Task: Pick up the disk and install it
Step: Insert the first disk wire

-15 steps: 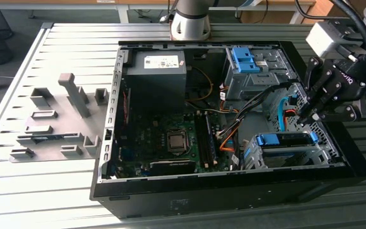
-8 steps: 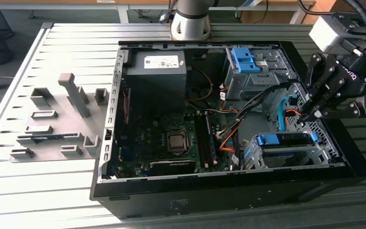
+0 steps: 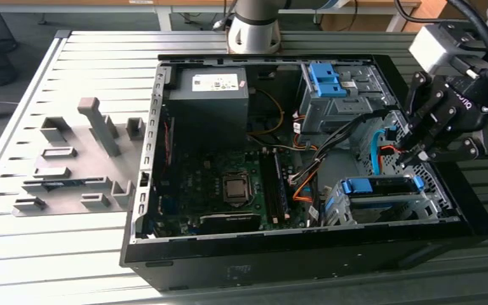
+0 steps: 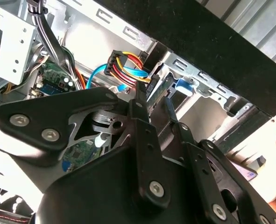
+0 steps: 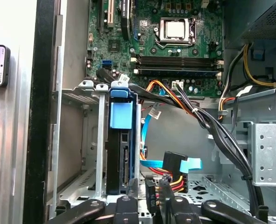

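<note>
The disk [image 3: 380, 186] sits in the metal drive cage [image 3: 345, 210] at the near right corner of the open computer case, its blue rails showing on top. In the first wrist view the disk [image 5: 121, 158] stands on edge in the cage slot, with a blue tab above it and its dark connector end facing the camera. My gripper [image 3: 413, 151] hangs just beyond the cage, over the case's right side. Its fingers [image 5: 124, 207] are part open at a black cable connector [image 5: 154, 196] with red, yellow and orange wires, close beside the disk's connector end.
A grey power supply box [image 3: 210, 95] with a white sticker fills the case's far left. The motherboard [image 3: 227, 184] lies in the middle, and a bare blue bracket [image 3: 323, 79] sits in the upper cage. Cable bundles [image 5: 208, 121] cross near the gripper. Grey fixtures [image 3: 74, 165] stand on the slatted table.
</note>
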